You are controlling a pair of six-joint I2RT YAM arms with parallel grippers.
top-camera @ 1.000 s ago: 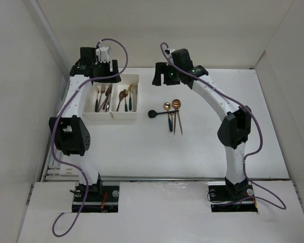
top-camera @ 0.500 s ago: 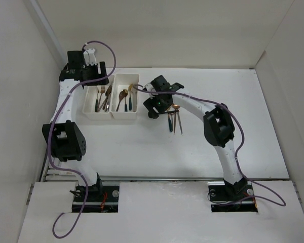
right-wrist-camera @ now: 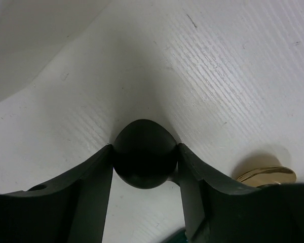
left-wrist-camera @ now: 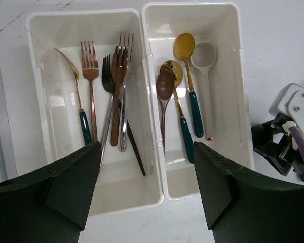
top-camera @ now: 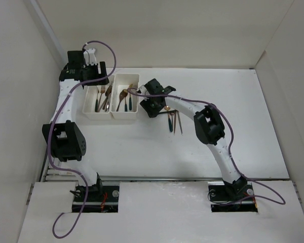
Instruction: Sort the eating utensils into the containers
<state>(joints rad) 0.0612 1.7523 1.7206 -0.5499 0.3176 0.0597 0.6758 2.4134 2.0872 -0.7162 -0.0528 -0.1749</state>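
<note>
Mostly done: finds forks [left-wrist-camera: 116,76] and spoons [left-wrist-camera: 185,76] sorted in trays [left-wrist-camera: 121,177] under spread, empty left tool [left-wrist-camera: 147,147]. Pinches black spoon [right-wrist-camera: 143,147] in right tool [right-wrist-camera: 145,154]; leaves gold spoon [right-wrist-camera: 266,175] and more utensils [top-camera: 175,123] just beside.

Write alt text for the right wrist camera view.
The right gripper has its two dark fingers against both sides of a black rounded spoon bowl lying on the white ribbed table. A shiny gold spoon head peeks in at the lower right.
</note>
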